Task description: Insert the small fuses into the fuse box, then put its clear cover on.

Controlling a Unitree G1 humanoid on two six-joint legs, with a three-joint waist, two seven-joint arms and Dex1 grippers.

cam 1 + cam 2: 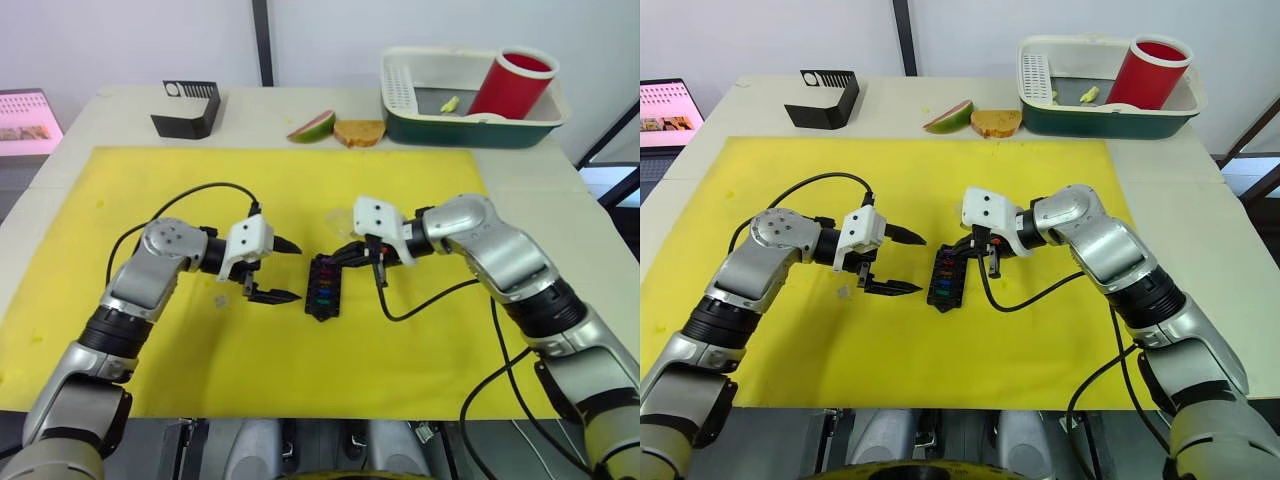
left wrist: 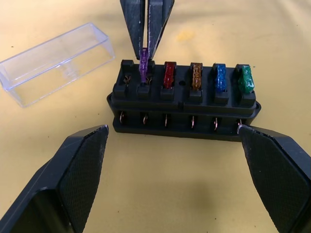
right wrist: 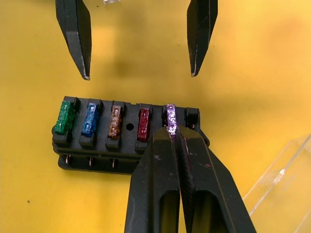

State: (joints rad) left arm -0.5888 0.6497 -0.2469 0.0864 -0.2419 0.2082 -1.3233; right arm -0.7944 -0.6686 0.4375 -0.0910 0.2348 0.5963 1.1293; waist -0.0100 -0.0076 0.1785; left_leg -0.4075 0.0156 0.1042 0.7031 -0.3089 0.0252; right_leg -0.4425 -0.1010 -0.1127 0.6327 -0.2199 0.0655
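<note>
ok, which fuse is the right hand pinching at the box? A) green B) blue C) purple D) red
C: the right hand is shut on the purple fuse at its slot in the box, while the green, blue and red fuses sit seated further along the row.

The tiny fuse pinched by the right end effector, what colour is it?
Purple, clearest in the right wrist view.

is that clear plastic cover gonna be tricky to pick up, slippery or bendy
The clear, thin-walled rectangular plastic cover is probably light and stiffish, though its walls may flex if squeezed. Its glossy sides look slippery. Lying loose on the yellow mat, it would likely slide when nudged.
</note>
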